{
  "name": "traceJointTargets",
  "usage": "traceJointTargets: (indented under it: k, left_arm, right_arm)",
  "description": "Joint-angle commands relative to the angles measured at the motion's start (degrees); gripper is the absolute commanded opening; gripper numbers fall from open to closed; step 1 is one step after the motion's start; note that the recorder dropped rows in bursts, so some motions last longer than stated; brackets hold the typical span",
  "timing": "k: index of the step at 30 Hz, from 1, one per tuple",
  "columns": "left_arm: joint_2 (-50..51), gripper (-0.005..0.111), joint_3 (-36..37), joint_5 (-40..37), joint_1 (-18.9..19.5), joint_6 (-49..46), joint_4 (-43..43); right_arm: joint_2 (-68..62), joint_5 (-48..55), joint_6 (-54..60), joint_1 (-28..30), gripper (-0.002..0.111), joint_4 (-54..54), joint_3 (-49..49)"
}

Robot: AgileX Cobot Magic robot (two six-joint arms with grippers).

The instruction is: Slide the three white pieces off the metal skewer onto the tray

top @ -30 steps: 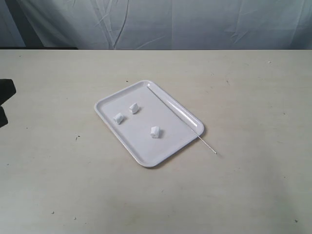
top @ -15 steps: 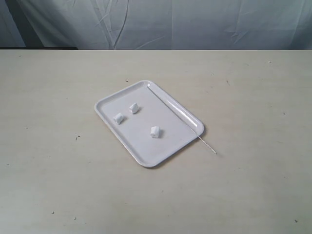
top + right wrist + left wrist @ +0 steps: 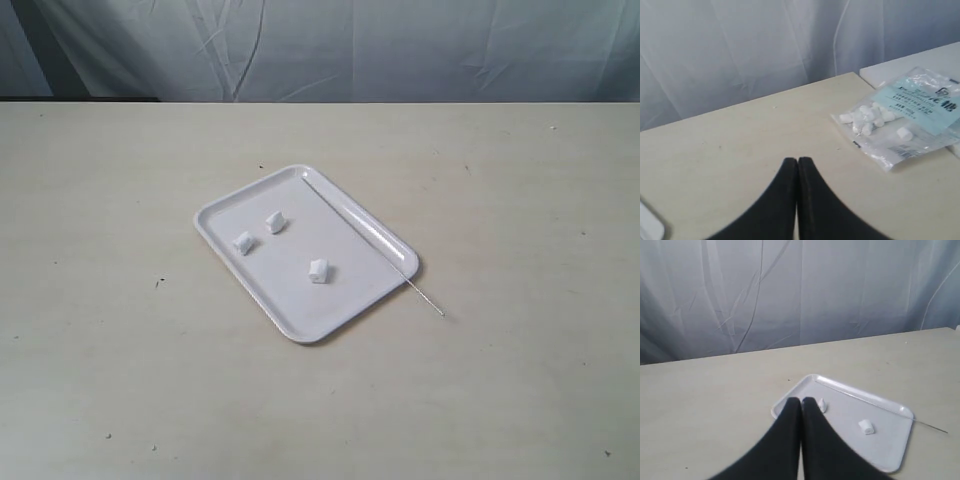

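Note:
The white tray (image 3: 300, 308) lies at the middle of the table. Three white pieces rest loose on it: one (image 3: 243, 242) near its left end, one (image 3: 275, 222) close by, one (image 3: 319, 269) nearer the middle. The bare metal skewer (image 3: 426, 301) lies along the tray's right rim, its end sticking out onto the table. Neither gripper shows in the exterior view. In the left wrist view my left gripper (image 3: 801, 400) is shut and empty, held back from the tray (image 3: 890, 442); two pieces (image 3: 821, 405) (image 3: 866, 427) show beyond it. My right gripper (image 3: 798, 160) is shut and empty over bare table.
A clear bag of white pieces (image 3: 905, 120) lies at the table's edge in the right wrist view, next to a white surface (image 3: 920, 62). A grey curtain (image 3: 330, 45) hangs behind the table.
A dark part of the left arm at the exterior view's left edge a second ago has left the view. Tray, pieces and skewer have not moved.

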State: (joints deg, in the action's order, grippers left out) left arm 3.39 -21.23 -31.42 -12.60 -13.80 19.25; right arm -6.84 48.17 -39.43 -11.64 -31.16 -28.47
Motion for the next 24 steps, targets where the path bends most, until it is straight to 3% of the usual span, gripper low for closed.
traceJointTargets:
  k: [1,5,8,14,21,24]
  left_arm:
    - [-3.39,0.0,-0.95,-3.06,0.06,4.14,-2.55]
    - [-3.39,0.0,-3.13,-7.02,0.06,5.14,-2.93]
    - [-3.39,0.0,-3.35,-4.3,0.06,6.57,-9.59]
    - [-3.39,0.0,-0.69,-3.06,0.06,6.32,-34.33]
    - [-3.39,0.0,3.81,1.59,0.06,8.93,-34.46]
    - [-3.39,0.0,6.39,4.32,1.01,9.08,-30.29]
  right_arm:
    - [3.11,-0.81,0.04,0.33,-0.001,6.55,0.45]
    - [5.31,-12.16,2.69,0.33,-0.001,5.49,3.88]
    - [6.84,-15.91,7.99,0.33,-0.001,0.98,7.62]
    - [6.84,-16.93,16.98,0.33,-0.001,6.6,13.1]
    - [6.84,-20.64,17.09,0.33,-0.001,14.81,18.28]
    - [6.84,-21.89,22.44,0.22,-0.001,17.42,21.06]
